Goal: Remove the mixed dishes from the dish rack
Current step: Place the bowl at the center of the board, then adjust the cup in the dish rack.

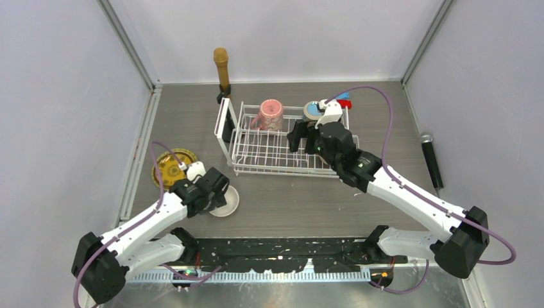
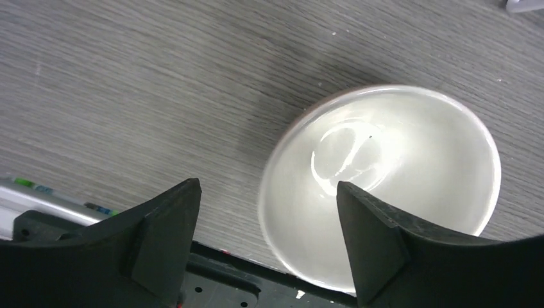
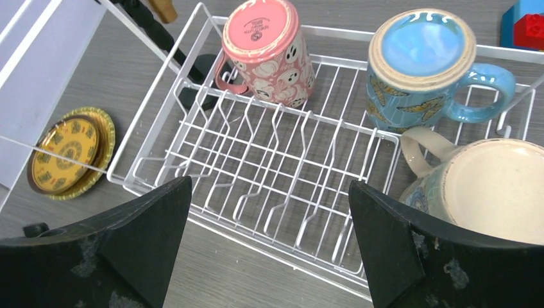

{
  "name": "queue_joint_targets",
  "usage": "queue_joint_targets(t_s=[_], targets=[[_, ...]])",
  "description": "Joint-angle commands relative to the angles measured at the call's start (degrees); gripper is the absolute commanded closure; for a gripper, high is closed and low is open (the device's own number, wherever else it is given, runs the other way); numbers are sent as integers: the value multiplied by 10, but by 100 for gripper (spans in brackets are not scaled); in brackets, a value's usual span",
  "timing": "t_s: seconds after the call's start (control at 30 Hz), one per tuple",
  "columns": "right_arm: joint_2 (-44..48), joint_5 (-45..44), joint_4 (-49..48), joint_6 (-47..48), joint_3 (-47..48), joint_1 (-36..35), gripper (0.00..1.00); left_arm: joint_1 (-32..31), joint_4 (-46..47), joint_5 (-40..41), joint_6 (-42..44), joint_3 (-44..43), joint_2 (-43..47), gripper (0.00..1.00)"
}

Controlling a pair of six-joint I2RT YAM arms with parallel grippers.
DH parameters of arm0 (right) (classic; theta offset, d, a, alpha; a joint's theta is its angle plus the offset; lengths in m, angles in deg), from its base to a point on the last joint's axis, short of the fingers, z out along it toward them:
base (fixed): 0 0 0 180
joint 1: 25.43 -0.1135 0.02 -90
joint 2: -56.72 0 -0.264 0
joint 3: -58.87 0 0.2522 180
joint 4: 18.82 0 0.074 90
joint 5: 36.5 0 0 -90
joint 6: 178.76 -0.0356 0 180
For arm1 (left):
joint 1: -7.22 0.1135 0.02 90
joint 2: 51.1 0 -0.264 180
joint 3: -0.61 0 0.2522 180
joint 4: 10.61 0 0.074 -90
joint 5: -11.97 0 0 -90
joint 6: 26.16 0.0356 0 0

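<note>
The white wire dish rack (image 1: 256, 154) stands mid-table, with its panel at the left end. A pink mug (image 1: 271, 114) and a blue mug (image 1: 312, 110) stand upside down along its far side. In the right wrist view the rack (image 3: 256, 160) holds the pink mug (image 3: 266, 48), the blue mug (image 3: 417, 64) and a cream patterned mug (image 3: 487, 186). My right gripper (image 1: 306, 138) (image 3: 269, 218) is open and empty above the rack's right part, next to the cream mug. Two golden plates (image 1: 172, 168) lie stacked on the table at left. A white bowl (image 1: 226, 202) (image 2: 398, 173) sits on the table. My left gripper (image 1: 215, 186) (image 2: 269, 212) is open just over the bowl's rim.
A brown microphone-shaped stick (image 1: 222, 67) stands behind the rack's left end. A small blue-and-red block (image 3: 523, 25) lies behind its right end. A black microphone (image 1: 431, 157) lies at the right. Grey walls close in the table on three sides.
</note>
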Motion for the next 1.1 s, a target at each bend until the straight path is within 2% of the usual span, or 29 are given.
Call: queue_joint_targets(t_s=[0.0,0.03,0.07,0.2,0.33,0.47,0.67,0.9,1.07], targets=[[-16,49,10,23,39,16,0,2,-71,66,-14,-46,45,11],[-25,62,14,22,48,20,0,3,-82,78,-14,-53,58,3],[-29,67,20,19,53,30,0,3,-89,89,-14,-61,71,1],[-62,144,32,48,78,53,0,3,-88,122,0,-87,124,0],[-104,240,34,132,106,79,0,2,-56,157,18,-107,153,0],[-170,303,47,170,154,115,0,2,11,182,41,-123,166,0],[-246,355,69,323,215,126,0,3,140,188,103,-125,170,0],[-308,482,78,459,257,162,0,3,169,194,128,-131,155,0],[-353,498,86,506,302,173,0,2,176,182,168,-135,160,0]])
